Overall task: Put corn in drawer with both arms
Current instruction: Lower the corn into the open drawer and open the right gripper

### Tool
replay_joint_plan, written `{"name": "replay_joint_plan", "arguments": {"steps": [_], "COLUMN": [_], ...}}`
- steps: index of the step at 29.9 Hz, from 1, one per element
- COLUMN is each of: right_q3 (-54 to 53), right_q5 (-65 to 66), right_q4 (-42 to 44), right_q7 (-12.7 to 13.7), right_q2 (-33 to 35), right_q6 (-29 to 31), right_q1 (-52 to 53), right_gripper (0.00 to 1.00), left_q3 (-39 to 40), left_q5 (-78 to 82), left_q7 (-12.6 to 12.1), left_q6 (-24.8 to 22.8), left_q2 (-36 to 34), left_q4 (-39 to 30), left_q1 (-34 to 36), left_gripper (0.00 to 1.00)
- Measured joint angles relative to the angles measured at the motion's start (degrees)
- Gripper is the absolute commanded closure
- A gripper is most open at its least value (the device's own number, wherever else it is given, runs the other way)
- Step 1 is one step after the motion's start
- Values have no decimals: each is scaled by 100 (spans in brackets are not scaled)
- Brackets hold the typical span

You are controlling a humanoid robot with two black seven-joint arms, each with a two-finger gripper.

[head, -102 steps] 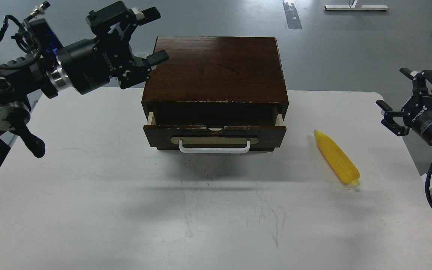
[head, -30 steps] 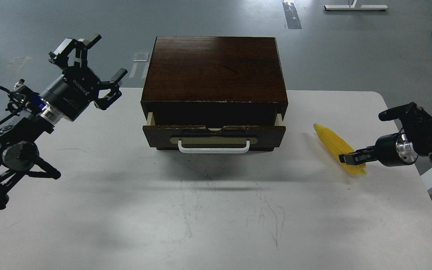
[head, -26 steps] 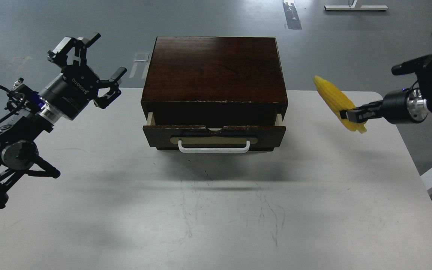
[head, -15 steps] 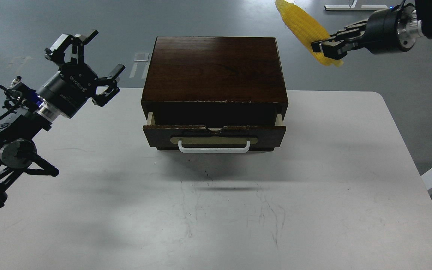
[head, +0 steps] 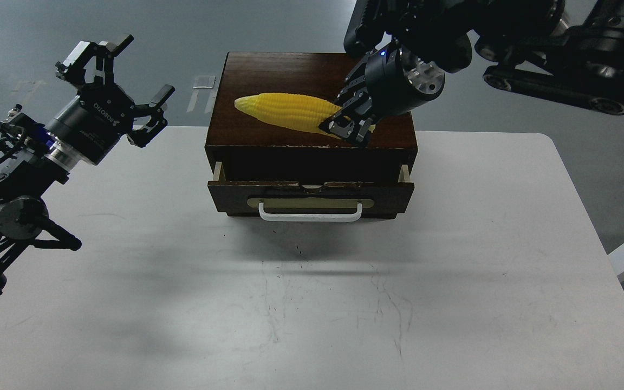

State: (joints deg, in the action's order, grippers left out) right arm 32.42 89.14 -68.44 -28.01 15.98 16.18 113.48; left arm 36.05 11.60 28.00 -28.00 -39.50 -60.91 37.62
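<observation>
- My left pincer [head: 122, 86] hangs spread and empty left of the cabinet [head: 312, 97], lower than before.
- The drawer [head: 311, 192] stands only partly open.
- My right pincer [head: 351, 123], pinching the corn [head: 290, 111], has swung it from the tabletop [head: 312, 303] to above the cabinet; lowering comes next.

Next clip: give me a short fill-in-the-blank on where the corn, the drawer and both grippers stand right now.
1. The corn is held by the ____ gripper.
2. The drawer of the cabinet is partly ____.
3. The left gripper, off to the cabinet's left, is open and holds ____.
4. The corn's pointed tip faces the robot's ____.

Missing words: right; open; nothing; left
</observation>
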Motion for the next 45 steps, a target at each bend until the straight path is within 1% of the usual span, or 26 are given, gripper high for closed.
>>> {"name": "replay_joint_plan", "arguments": {"steps": [6, 15, 23, 27, 29, 33, 37, 40, 45], "right_q3": [371, 499, 506, 504, 503, 500, 499, 500, 502], "right_q5": [430, 403, 393, 393, 393, 393, 393, 384, 384], "right_q4": [-89, -139, -64, 53, 98, 122, 125, 121, 112], "right_q7": [0, 0, 1, 1, 1, 3, 4, 3, 0], "right_q2": [-140, -165, -177, -245, -264, -292, -299, -301, -299], "right_q6": [-474, -529, -529, -529, -529, -531, -535, -536, -537], "right_q1": [-11, -281, -455, -534, -571, -594, -596, -591, -562], "right_gripper": [86, 81, 65, 63, 52, 43, 37, 34, 33], "left_q3": [0, 28, 30, 27, 25, 24, 24, 24, 25], "left_q5": [1, 8, 35, 49, 52, 53, 53, 53, 53], "left_q7": [0, 0, 0, 0, 0, 0, 0, 0, 0], "left_q6": [0, 0, 0, 0, 0, 0, 0, 0, 0], "left_q2": [-56, -67, -43, -6, 7, 19, 20, 21, 20], "left_q4": [-78, -98, -98, -98, -98, -98, -97, -97, -97], "left_q1": [-1, -9, -9, -9, -11, -17, -17, -17, -17], "left_gripper": [2, 2, 2, 2, 2, 2, 2, 2, 2]}}
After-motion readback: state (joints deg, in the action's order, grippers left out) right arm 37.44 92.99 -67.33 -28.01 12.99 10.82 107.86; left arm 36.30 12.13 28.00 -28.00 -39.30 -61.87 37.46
